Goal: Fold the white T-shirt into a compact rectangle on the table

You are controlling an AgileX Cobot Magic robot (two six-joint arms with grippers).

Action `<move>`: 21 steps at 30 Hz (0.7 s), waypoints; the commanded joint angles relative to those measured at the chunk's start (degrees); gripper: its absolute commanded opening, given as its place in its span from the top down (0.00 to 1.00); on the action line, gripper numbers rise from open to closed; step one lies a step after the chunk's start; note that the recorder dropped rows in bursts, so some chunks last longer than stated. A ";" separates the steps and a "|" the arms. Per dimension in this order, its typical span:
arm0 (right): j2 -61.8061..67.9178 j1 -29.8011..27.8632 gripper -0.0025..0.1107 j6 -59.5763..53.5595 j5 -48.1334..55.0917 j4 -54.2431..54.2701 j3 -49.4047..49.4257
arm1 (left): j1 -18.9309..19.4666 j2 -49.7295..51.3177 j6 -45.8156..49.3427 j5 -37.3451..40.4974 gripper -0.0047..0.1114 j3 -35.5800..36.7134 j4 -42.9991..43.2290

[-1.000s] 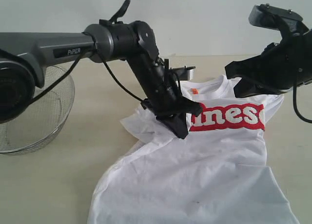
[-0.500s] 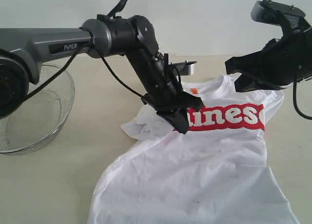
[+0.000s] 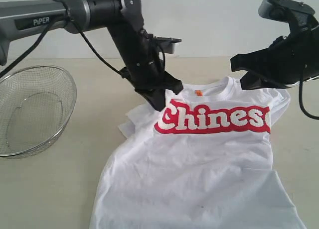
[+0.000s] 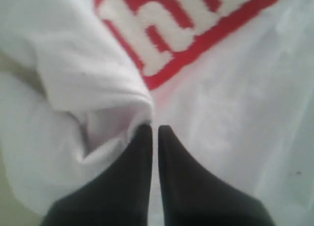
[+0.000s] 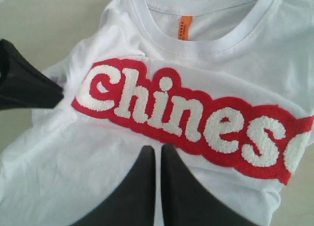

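Your white T-shirt (image 3: pixel 209 164) lies lettering-up on the table (image 3: pixel 60 189), lower middle-right of the exterior frame. Left gripper (image 4: pixel 153 128): fingers pressed together, tips at the bunched sleeve (image 3: pixel 132 122). Right gripper (image 5: pixel 158 148) hangs over the shirt at upper right, fingers pressed together too, nothing in them.

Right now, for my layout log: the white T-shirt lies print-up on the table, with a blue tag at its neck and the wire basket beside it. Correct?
Not quite: the neck tag is orange, not blue; the right wrist view shows it plainly. The rest holds: the white T-shirt lies print-up on the table, the wire basket beside it.
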 commanded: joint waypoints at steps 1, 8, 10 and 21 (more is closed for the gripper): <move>-0.63 -0.45 0.98 -0.15 0.26 0.00 0.00 | 4.67 -0.56 -3.47 0.18 0.92 -0.26 3.83; -0.63 -0.45 0.98 -0.30 -0.22 0.00 0.00 | 7.93 -0.24 3.51 0.18 0.73 -0.26 -13.98; -0.63 -0.45 0.98 -0.38 -0.01 0.00 0.00 | 7.77 -0.45 3.54 0.18 0.72 -0.31 -13.98; -0.63 -0.45 0.98 -0.55 1.03 0.00 0.00 | 10.62 -2.85 -2.82 -9.44 0.72 -1.59 -0.78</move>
